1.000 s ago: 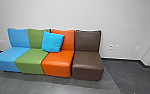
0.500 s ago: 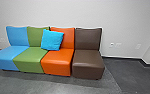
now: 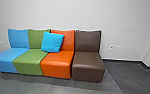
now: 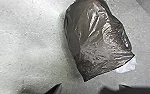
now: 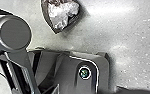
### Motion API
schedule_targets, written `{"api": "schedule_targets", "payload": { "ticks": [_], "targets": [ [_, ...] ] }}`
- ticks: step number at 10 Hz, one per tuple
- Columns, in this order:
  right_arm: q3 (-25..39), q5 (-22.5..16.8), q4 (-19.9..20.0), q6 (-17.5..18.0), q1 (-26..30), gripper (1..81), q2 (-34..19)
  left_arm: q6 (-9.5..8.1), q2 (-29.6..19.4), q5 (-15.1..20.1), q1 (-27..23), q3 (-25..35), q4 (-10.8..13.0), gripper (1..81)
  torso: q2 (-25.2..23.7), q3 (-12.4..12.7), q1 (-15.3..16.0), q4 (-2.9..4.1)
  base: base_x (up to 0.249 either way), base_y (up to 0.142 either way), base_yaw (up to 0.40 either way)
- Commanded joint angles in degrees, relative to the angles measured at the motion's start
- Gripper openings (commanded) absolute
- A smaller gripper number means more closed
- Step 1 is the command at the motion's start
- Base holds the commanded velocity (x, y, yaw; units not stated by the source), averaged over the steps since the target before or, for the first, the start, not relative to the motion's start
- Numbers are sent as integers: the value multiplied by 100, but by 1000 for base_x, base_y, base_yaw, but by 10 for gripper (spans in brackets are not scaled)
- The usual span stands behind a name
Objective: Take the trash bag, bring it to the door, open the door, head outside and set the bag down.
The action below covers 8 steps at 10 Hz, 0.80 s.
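Seating, head view: four joined-up low units along wall (image 3: pixel 126 22): blue seat (image 3: pixel 7 58), green seat (image 3: pixel 29 58), orange seat (image 3: pixel 56 64), brown seat (image 3: pixel 88 65). All upright, no dmg. noted.
Cushion, head view: bright blue cushion (image 3: pixel 52 42), tilted, leaning across green & orange backs.
Flooring, head view: grey floor (image 3: pixel 138 80), darker section on R side.
Trash bag, L wrist view: dark, shiny trash bag (image 4: pixel 98 42) lying on floor, unlifted; white stuff (image 4: pixel 127 66) poking out at one end.
L jaws: open, tips well apart, nothing btwn them. Bag near, no contact seen.
Bag end, R wrist view: crumpled white contents exposed at what looks like the mouth; robot's base plate (image 5: pixel 103 67) near it, jointed bar (image 5: pixel 13 35) alongside.
R jaws: open, empty.
Step, est.: pick-up stage; carry, door & set-down all outstanding.
Risk 1: spillage, if bag is taken by the wrong end & mouth tips down.
Risk 2: tear or slip, cause thin slick film pinched in too small a fold.
Risk 3: bag nudged or run over, cause base moving fwd. w/ bag so close.
Risk 4: miss, cause limp film folding away under tips.
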Motion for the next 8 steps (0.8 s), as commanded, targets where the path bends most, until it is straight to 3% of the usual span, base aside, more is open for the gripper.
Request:
{"api": "schedule_targets", "payload": {
  "ticks": [1, 3, 5, 8],
  "targets": [
    [561, -943, 299, 56, 907, 811, -629, -25, -109, 496, -676, -4, -291, 811, -551, 0, 356, 0, 0, 0, 0],
    [675, -1103, 406, 56, 1197, 811, -744, -34, -91, 496, -799, -4, -485, 811, -962, 0, 609, 0, 0, 0, 0],
    [955, -1138, 441, 56, 1426, 811, -1015, -42, -13, 505, -922, -4, -547, 811, -1373, -546, 865, 0, 0, 0, 0],
    [1123, -1243, 476, 56, 1645, 811, -1140, -51, 32, 777, -1211, -4, -661, 811, -1847, -894, 1163, 0, 0, 0, 0]
  ]
}}
